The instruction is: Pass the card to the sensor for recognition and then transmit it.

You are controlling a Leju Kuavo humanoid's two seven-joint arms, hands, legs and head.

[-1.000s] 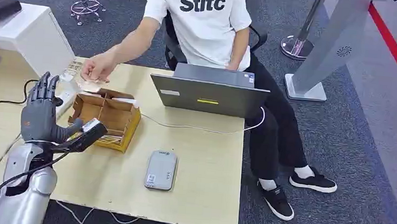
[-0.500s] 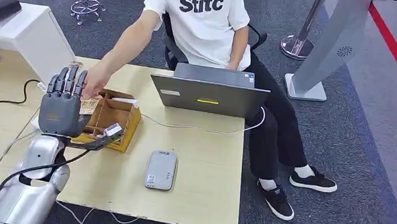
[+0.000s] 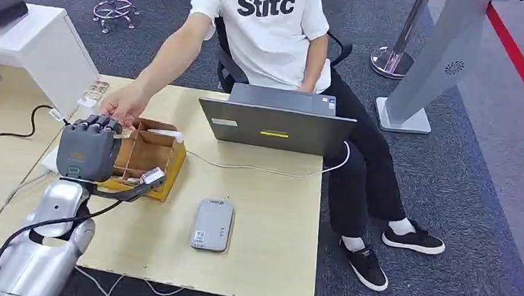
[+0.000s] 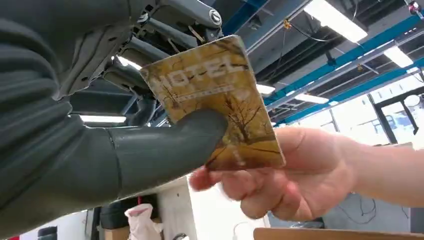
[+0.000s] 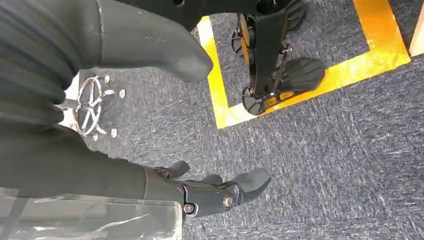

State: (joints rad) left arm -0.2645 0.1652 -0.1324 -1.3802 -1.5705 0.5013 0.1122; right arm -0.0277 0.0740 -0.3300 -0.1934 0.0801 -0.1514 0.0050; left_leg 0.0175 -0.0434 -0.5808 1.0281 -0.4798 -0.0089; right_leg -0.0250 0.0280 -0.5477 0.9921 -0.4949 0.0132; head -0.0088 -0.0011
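Left hand [image 4: 125, 145] pinches the hotel card [image 4: 215, 100] while the person's hand [image 4: 280, 175] touches it too. If they let go early, the card could slip and drop before reaching the sensor [image 3: 212, 224].

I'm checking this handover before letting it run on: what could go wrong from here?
1. The left hand pins the card with its thumb while the person's hand also holds it; pulling away now could tug or drop it.
2. The cardboard box sits right under the exchange, so a dropped card might land inside it.
3. The sensor lies to the right of the box; the arm could clip the box on its way over.
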